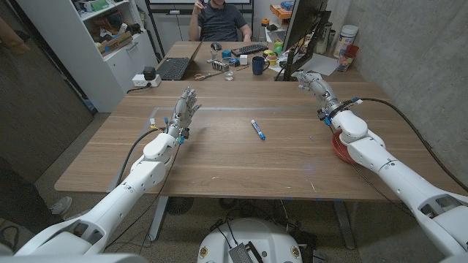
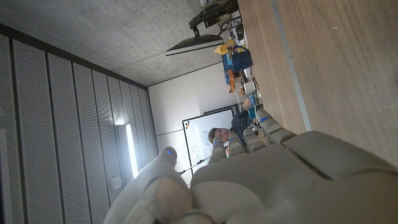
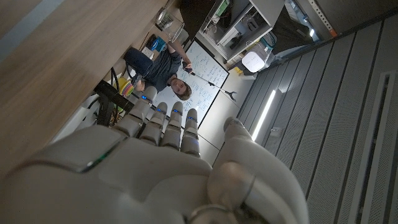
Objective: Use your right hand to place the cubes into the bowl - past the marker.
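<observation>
Cubes I can find only at the far end of the wooden table (image 1: 241, 157); I'd expect them light, rigid, best pinched across opposite faces. My right hand (image 1: 313, 82) is spread and empty, the left hand (image 1: 185, 107) too. Red bowl (image 1: 338, 148) sits under my right forearm, smooth-rimmed, well apart from the blue marker (image 1: 257, 129).

red bowl (image 1: 340, 148) mostly hidden behind right arm (image 1: 380, 157), cubes at the far end

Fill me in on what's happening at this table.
A two-armed robot waits at a wooden table with both hands empty. The left hand and right hand are raised, fingers apart, holding nothing. A blue marker lies mid-table, and a red bowl sits partly hidden under the right forearm. Small cubes can be seen at the far end.
</observation>
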Controlling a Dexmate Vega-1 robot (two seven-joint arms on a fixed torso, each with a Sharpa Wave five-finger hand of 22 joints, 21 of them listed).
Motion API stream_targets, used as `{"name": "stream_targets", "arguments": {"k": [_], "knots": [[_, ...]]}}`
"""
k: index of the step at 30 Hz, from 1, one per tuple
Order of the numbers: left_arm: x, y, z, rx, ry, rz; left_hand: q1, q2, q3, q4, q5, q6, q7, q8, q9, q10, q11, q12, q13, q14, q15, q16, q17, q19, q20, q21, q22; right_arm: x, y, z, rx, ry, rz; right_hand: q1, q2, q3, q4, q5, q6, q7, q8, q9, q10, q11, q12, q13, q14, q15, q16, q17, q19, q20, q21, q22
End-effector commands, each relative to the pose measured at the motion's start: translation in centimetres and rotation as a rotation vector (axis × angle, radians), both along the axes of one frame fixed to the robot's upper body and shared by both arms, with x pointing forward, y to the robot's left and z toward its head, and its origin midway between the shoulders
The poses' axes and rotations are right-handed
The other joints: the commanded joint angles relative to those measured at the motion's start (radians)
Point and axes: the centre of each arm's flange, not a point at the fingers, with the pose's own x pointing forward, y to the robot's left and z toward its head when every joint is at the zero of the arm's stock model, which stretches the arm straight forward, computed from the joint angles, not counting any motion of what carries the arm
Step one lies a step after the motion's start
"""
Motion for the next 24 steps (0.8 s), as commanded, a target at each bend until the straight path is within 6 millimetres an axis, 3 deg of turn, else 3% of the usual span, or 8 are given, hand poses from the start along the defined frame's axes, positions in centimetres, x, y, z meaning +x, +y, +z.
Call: {"name": "stream_targets", "arguments": {"k": [1, 5, 24], "knots": [[-0.1, -0.1, 0.1, 0.002, 0.001, 0.007, -0.002, 0.012, 0.004, 0.001, 0.007, 0.005, -0.005, 0.006, 0.002, -0.004, 0.005, 0.006, 0.005, -0.007, 0.001, 0.006, 0.002, 0.004, 0.008, -0.001, 0.004, -1.1, -0.7, 3.4, -0.156, -0.1, -0.184, 0.018, 0.001, 0.004, -0.012, 0.007, 0.019, -0.002, 0.007, 0.005, 0.018, -0.003, 0.01, 0.006, 0.014, -0.002, 0.009, 0.003, -0.002, 0.014, -0.003, 0.002], [-0.1, 0.0, 0.1, 0.002, 0.001, 0.011, -0.002, 0.012, 0.004, 0.001, 0.007, 0.007, -0.007, 0.006, 0.002, -0.004, 0.004, 0.005, 0.005, -0.007, 0.002, 0.006, 0.002, 0.003, 0.008, -0.002, 0.004, -1.6, -0.9, 4.4, -0.204, -0.129, -0.251, 0.022, 0.001, 0.004, -0.017, 0.007, 0.028, -0.003, 0.008, 0.005, 0.028, -0.001, 0.013, 0.006, 0.024, 0.0, 0.01, 0.004, -0.001, 0.03, -0.006, 0.002], [-0.3, 0.0, 0.1, 0.008, 0.003, 0.003, -0.003, 0.012, 0.003, 0.001, 0.006, 0.011, -0.007, 0.006, 0.003, -0.005, 0.005, 0.005, 0.005, -0.008, 0.003, 0.006, 0.002, 0.002, 0.011, -0.004, 0.004, -4.4, -1.8, 7.1, -0.38, -0.233, -0.624, 0.041, 0.007, 0.01, -0.034, 0.01, 0.05, -0.014, 0.01, 0.006, 0.039, -0.014, 0.015, 0.007, 0.044, -0.013, 0.009, 0.003, 0.002, 0.034, -0.012, 0.003]]}}
